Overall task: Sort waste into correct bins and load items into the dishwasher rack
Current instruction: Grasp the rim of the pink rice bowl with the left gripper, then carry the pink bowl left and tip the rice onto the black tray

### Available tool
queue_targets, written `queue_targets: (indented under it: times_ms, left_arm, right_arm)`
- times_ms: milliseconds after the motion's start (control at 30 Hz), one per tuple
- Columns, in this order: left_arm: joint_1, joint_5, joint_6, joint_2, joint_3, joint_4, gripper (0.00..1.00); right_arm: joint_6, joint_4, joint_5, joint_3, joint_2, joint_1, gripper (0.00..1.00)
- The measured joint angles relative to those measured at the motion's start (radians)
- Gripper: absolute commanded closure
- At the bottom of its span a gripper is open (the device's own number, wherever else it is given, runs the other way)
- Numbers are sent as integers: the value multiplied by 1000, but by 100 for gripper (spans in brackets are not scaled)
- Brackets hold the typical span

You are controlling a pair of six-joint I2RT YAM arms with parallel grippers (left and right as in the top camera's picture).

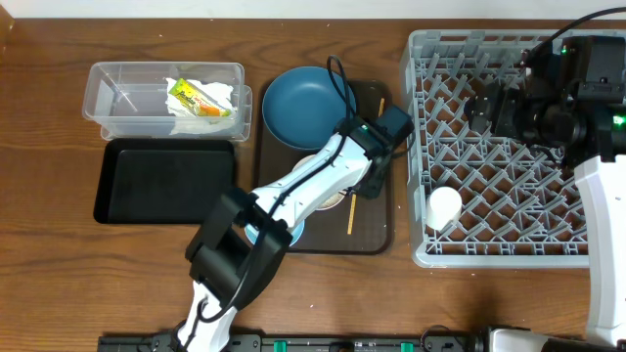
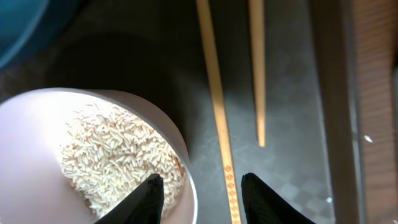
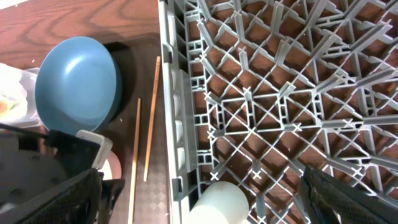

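Left gripper [image 2: 202, 183] half-open astride cream bowl [image 2: 37, 118] rim, nothing pinched; rice [image 2: 118, 162] loose, bowl looks hard, slick: pinch rim, keep level. Right gripper [image 3: 205, 196] wide, empty.

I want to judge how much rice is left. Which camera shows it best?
The left wrist view: the rice lies in the cream bowl right below the camera, grains distinct. Overhead, the left arm covers nearly all of that bowl, so little rice shows. The right wrist view catches only a sliver of its rim.
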Motion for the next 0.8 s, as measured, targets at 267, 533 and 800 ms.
queue_targets:
  times_ms: [267,533,800]
  left_arm:
    - [0,-2,-14,48,0,8,76]
    - [0,-3,-20,63,0,16,94]
    - [-1,-8,-18,64,0,11,94]
  right_arm:
    - [-3,-6,0,0,0,0,1]
    - [-3,-8,1,0,0,0,1]
    - [-3,-8,1,0,0,0,1]
